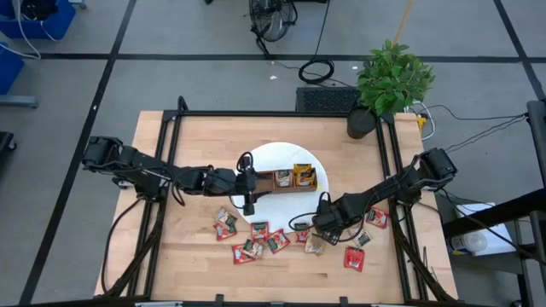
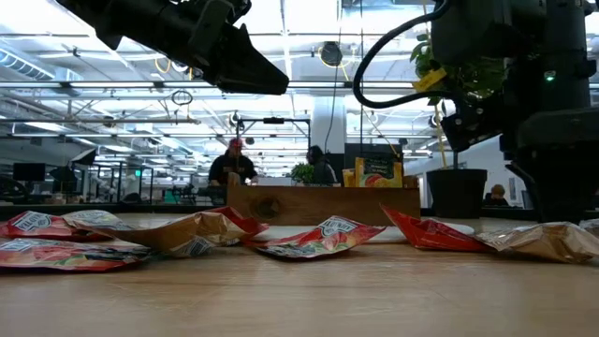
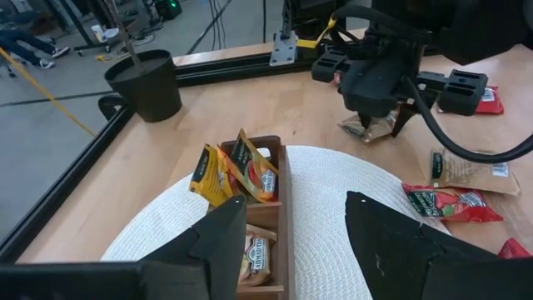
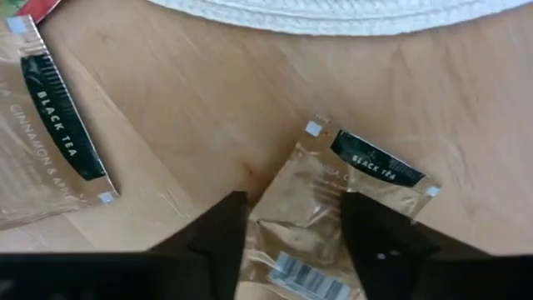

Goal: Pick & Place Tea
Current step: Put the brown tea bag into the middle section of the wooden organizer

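Red and tan tea sachets (image 1: 256,239) lie flat and scattered on the wooden table in front of a round white mat (image 1: 281,158). On the mat stands a brown wooden tray (image 1: 286,179), and yellow sachets (image 3: 241,171) stand on edge in it. My right gripper (image 1: 317,232) points down over a tan sachet (image 4: 333,200) near the mat's front rim and is closing on it. Above the mat's left part, by the tray, my left gripper (image 3: 296,225) hovers open, with nothing between its fingers. My right gripper comes from above, pointing down, and has the tan sachet's barcode end (image 4: 291,250) between its two fingers. The foil is crumpled there. The sachet's labelled end (image 4: 375,162) lies flat on the table.
Another tan sachet (image 4: 50,150) lies close beside the one between my right gripper's fingers. More red sachets (image 1: 354,257) lie to the right. A potted plant (image 1: 388,81) stands at the far right corner. A black frame rail (image 1: 401,196) borders the table. People sit in the room beyond.
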